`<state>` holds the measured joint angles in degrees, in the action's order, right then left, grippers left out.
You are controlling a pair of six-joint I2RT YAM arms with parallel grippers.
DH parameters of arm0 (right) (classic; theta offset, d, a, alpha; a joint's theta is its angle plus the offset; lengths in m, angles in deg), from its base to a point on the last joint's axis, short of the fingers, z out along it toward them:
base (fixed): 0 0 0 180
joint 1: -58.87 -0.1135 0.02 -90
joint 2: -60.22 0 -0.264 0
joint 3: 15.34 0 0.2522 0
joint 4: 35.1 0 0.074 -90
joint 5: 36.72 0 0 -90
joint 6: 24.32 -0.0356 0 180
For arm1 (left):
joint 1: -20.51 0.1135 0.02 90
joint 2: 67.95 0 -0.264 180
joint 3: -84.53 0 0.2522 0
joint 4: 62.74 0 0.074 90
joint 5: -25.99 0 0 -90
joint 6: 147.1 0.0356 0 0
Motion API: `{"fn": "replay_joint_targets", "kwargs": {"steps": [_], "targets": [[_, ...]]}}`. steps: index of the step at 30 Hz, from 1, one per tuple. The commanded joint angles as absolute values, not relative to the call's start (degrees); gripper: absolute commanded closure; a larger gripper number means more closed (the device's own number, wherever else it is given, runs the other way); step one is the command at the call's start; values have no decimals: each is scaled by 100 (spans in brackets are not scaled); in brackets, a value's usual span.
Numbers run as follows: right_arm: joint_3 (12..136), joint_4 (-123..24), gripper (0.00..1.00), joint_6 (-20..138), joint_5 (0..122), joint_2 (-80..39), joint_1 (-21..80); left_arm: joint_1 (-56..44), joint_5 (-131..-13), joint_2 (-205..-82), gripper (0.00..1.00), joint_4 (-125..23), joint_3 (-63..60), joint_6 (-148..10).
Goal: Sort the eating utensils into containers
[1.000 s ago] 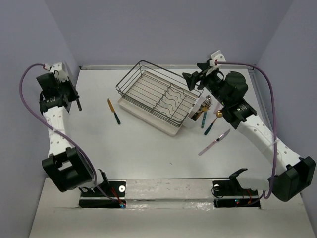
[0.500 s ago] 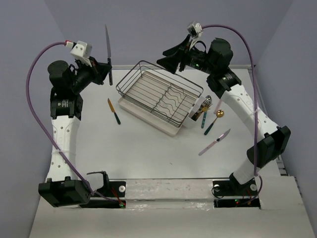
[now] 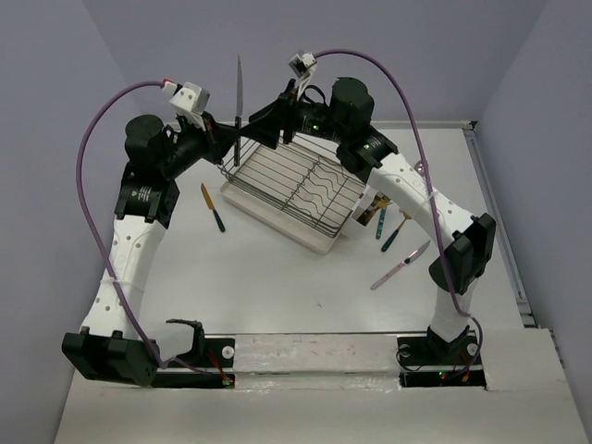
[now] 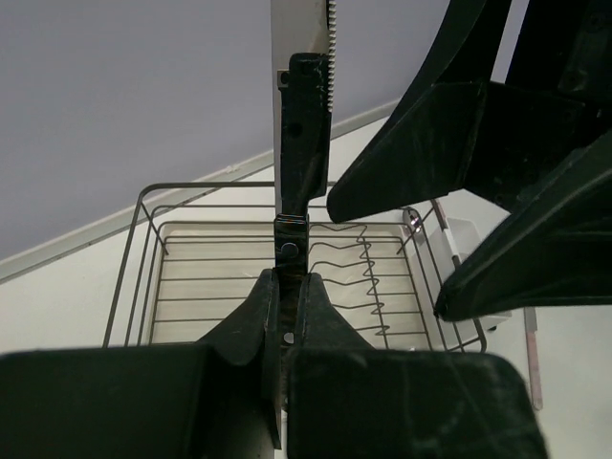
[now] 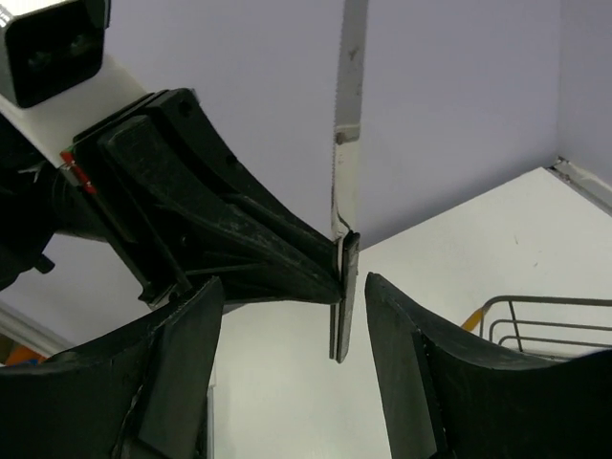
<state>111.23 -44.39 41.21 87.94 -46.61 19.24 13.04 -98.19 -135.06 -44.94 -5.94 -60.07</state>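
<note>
Two grippers meet above the far-left corner of my black wire dish rack [image 3: 287,180]. My left gripper [image 3: 231,139] is clenched on the dark handle of a slim knife with a serrated metal blade [image 3: 239,88], held upright, blade uppermost. My right gripper [image 3: 266,125] faces it with jaws spread, both fingers still short of the handle, neither touching it. The small white plastic cutlery holder [image 3: 361,220] sits at the rack's right end with a few utensils inside. On the white table [image 3: 277,287], a teal-handled knife [image 3: 212,207] lies left of the rack. A pink-handled knife [image 3: 400,266] and a teal-handled gold spoon [image 3: 397,229] lie just right of the holder.
</note>
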Motion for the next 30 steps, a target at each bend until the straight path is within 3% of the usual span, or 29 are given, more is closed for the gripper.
{"fn": "replay_joint_targets", "kwargs": {"steps": [1, 23, 28, 30], "targets": [[11417, -4218, 33, 3782, 8475, -4595, 2003, 1146, -9530, -13474, 100, -4854, -579, -5886], [12023, -4209, 38, 3475, 8528, -5430, 1888, 987, -9337, -13492, 100, -4977, -394, -5737], [12261, -4209, 55, 3387, 8563, -5649, 1888, 970, -9275, -13483, 100, -4933, -333, -5587], [12279, -4209, 55, 3395, 8580, -5693, 1836, 970, -9258, -13492, 100, -4941, -359, -5596]]}}
